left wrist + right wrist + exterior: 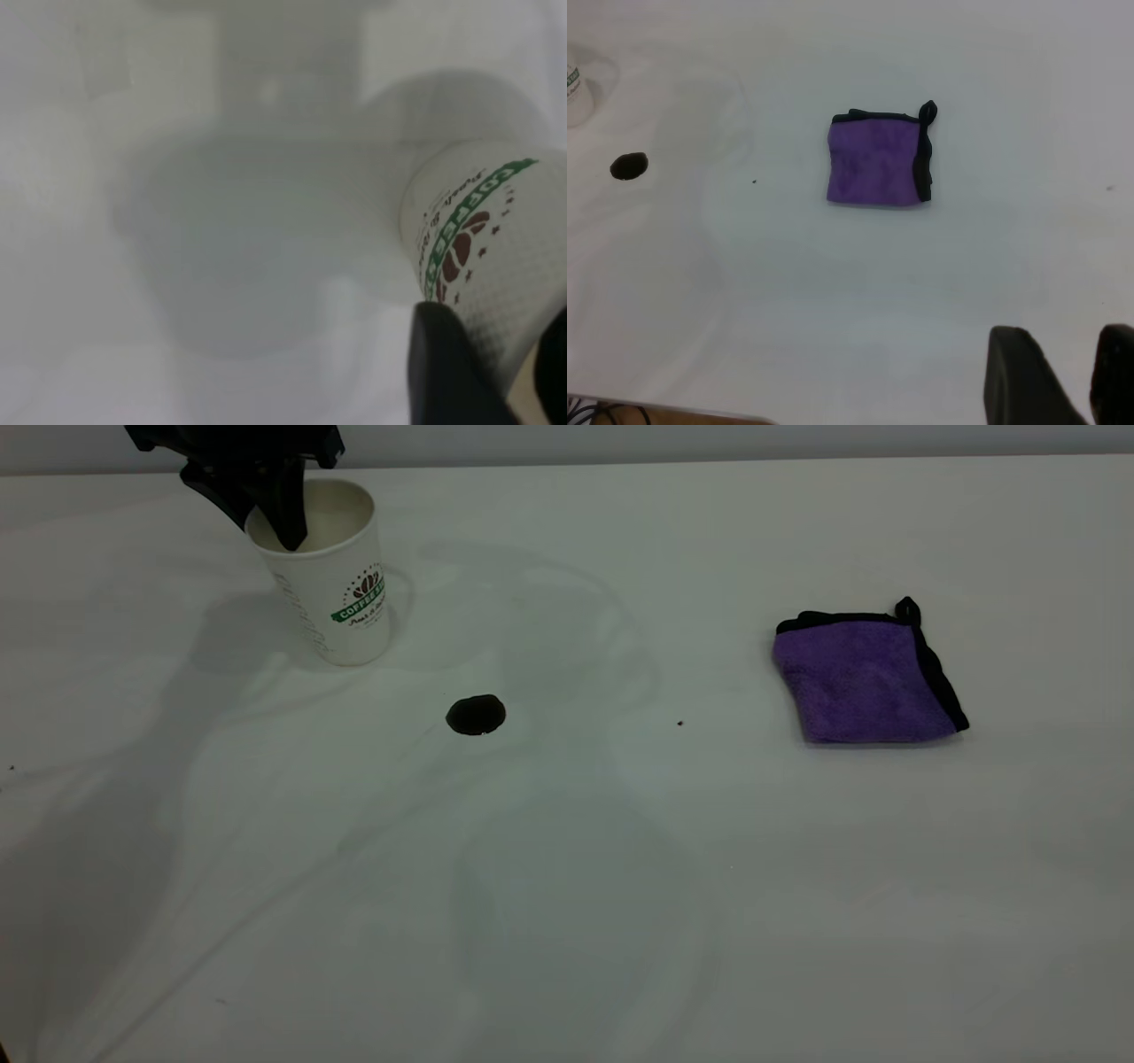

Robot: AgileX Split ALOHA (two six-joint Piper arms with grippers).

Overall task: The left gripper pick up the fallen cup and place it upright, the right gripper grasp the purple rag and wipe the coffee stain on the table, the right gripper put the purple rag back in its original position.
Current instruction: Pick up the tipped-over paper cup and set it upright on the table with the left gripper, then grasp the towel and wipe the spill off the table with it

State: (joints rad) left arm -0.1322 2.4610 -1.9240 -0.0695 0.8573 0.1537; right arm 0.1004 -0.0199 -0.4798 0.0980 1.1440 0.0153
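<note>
**Cup up on its base, my left claw opening at the rim**

My left claw (282, 514) is down at the far left of the counter (567, 886), and the cup (332, 580) stands on its base there, leaning a little, mouth up, the green COFFEE banner facing the near right. One finger (288, 518) dips inside the mouth against the cream lining, the other sits outside the wall, and I am letting go of the cup's rim. From my left wrist the cup's printed wall (483, 243) fills the corner, with a dark finger (452, 372) beside it.

The coffee stain (476, 715) lies just near and right of the cup, a round dark blot on the bare counter, close to the cup but not touching it. A tiny dark speck (680, 724) sits further right.

Well off to the right lies the purple rag (864, 677), folded flat, black edging along its far and right sides, the loop at its far right corner.

My right claw (1063, 376) hangs over the counter, well apart from the rag (875, 161), fingers apart with nothing between them. From there I see the stain (629, 166) too.
</note>
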